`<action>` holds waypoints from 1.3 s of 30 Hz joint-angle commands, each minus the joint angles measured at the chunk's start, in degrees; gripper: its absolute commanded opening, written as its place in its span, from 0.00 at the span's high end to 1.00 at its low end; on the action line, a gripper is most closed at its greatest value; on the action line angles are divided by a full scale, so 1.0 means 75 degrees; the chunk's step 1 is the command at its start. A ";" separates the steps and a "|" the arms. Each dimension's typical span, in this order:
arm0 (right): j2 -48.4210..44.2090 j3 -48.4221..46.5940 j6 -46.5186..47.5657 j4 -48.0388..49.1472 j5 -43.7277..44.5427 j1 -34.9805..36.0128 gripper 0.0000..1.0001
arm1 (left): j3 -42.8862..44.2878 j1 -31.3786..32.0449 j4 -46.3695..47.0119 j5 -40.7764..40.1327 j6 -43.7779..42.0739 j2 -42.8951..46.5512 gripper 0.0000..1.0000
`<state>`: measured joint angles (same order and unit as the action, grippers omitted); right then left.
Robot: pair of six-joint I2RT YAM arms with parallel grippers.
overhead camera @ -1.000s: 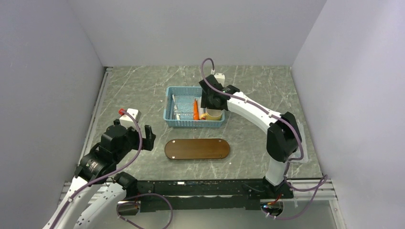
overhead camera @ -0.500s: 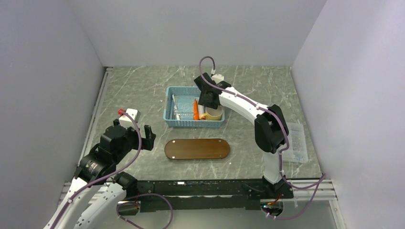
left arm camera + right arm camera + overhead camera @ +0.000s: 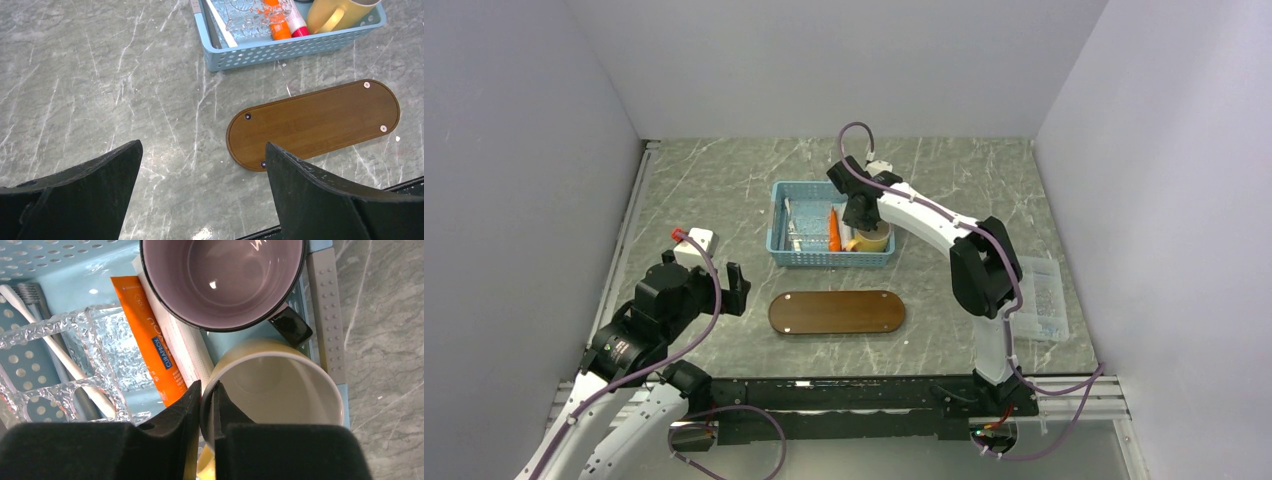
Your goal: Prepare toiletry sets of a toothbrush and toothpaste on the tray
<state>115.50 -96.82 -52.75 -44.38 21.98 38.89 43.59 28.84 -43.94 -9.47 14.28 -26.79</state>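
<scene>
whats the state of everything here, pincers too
tray: bare, nothing on it
basket: holds all the items
toothpaste: lying in basket
toothbrush: lying in basket
yellow cup: upright, empty, wall pinched
dark mug: upright, empty, in basket
right pincer: shut on yellow cup
left pincer: open, holding nothing

Grey veined marble tabletop [image 3: 724, 180], plain pale-lilac walls [image 3: 824, 60]
</scene>
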 commanded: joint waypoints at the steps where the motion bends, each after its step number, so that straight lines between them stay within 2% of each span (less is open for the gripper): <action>1: -0.0070 -0.0190 0.0076 0.0025 0.0053 -0.0046 0.94 | 0.0023 -0.0033 0.0301 -0.0034 -0.0053 -0.0015 0.01; 2: -0.0091 -0.0204 0.0095 -0.0002 0.0070 -0.0054 0.99 | 0.0023 -0.0029 0.0304 -0.0037 -0.0047 -0.0015 0.01; 3: -0.0130 -0.0185 0.0109 -0.0008 0.0089 -0.0053 1.00 | 0.0023 -0.0026 0.0304 -0.0033 -0.0057 -0.0026 0.01; 25: -0.1883 0.0282 0.0507 0.0492 0.0018 0.0148 1.00 | 0.0035 -0.0025 0.0281 -0.0108 -0.0038 -0.0038 0.01; 32: -0.2489 0.0448 0.0781 0.0505 0.0100 0.0446 1.00 | 0.0035 -0.0031 0.0269 -0.0160 -0.0041 -0.0020 0.01; 39: -0.3148 0.0795 0.0924 0.0641 0.0302 0.1231 1.00 | 0.0047 -0.0025 0.0240 -0.0239 -0.0017 -0.0007 0.01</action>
<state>96.88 -91.13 -47.07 -43.33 21.80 44.82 43.59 28.84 -43.97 -10.09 14.31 -26.85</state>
